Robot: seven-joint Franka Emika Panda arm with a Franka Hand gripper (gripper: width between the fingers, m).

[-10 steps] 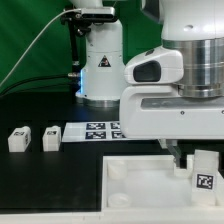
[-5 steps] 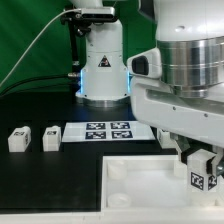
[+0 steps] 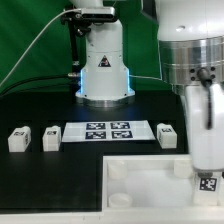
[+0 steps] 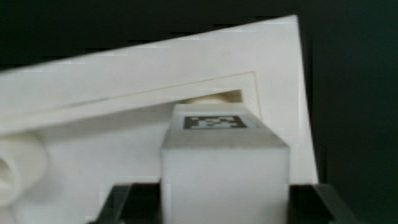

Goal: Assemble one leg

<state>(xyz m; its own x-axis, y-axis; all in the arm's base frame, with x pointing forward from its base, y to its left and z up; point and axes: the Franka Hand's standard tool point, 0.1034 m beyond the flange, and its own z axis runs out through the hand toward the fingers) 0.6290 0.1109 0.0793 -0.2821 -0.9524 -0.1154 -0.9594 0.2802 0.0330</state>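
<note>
leg goes to the corner socket — the hand (image 3: 205, 176) holds it clamped between its fingers.

in the wrist view the leg (image 4: 228, 150), tag up, sits just ahead of the hand, over a corner of the white tray piece (image 3: 140, 178). whether it is seated cannot be told — the next move likely calls for a straight press or twist. three spare legs (image 3: 18, 139) rest on the counter (image 3: 40, 175), well away from the hand.

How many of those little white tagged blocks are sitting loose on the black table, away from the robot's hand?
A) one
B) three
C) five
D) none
B: the exterior view shows three loose legs on the table, first leg, second leg and third leg, while the held leg is over the tray.
</note>
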